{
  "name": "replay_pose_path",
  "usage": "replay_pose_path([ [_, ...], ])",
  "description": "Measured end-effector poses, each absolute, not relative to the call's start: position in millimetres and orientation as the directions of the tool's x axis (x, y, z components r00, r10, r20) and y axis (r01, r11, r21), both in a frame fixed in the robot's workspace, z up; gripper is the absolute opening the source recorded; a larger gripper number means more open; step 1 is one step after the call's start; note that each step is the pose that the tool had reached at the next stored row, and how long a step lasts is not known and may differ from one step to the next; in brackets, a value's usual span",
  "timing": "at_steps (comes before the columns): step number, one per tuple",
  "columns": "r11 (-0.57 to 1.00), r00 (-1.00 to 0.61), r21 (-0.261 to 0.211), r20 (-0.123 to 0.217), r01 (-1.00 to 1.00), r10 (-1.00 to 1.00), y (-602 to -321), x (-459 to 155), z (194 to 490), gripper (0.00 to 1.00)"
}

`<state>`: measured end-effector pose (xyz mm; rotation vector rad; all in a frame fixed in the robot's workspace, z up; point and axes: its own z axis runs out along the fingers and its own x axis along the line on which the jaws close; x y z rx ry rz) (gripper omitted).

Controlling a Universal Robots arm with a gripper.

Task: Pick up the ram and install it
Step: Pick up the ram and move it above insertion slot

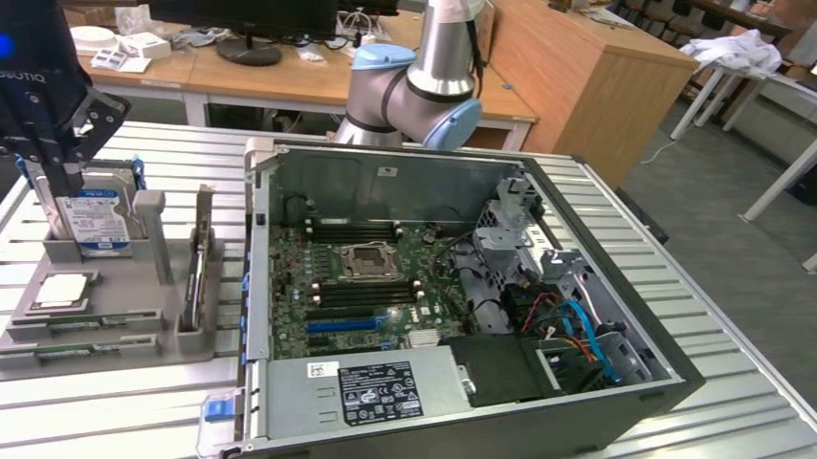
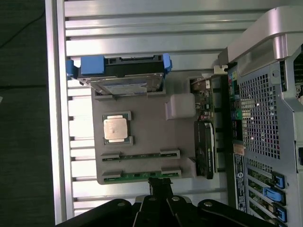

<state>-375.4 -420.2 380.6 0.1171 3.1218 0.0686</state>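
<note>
Two ram sticks, thin and green, lie in slots along one edge of the grey holder tray (image 2: 142, 118). One ram stick (image 2: 139, 155) (image 1: 79, 326) lies closer to the tray's middle. The other ram stick (image 2: 137, 175) (image 1: 64, 351) lies at the tray's rim. My gripper (image 2: 161, 185) hangs above the tray with its black fingers shut and nothing between them, the tips over the outer stick's edge. In the exterior view the gripper (image 1: 57, 172) is high at the left, over the tray. The black memory slots (image 1: 358, 232) sit on the motherboard inside the open computer case.
On the tray also stand a blue-labelled hard drive (image 1: 96, 220) (image 2: 120, 78), a square silver processor (image 1: 64, 287) (image 2: 116, 128) and an upright expansion card (image 2: 204, 149). The open case (image 1: 275, 287) lies to the exterior view's right of the tray on a ribbed metal table (image 1: 115, 402).
</note>
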Motion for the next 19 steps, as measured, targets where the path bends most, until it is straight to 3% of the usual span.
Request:
replay_pose_path([
  [19, 0.999, -1.000, 0.044, -0.015, 0.000, 0.001, -420.2, -375.5, 380.6, 0.11],
])
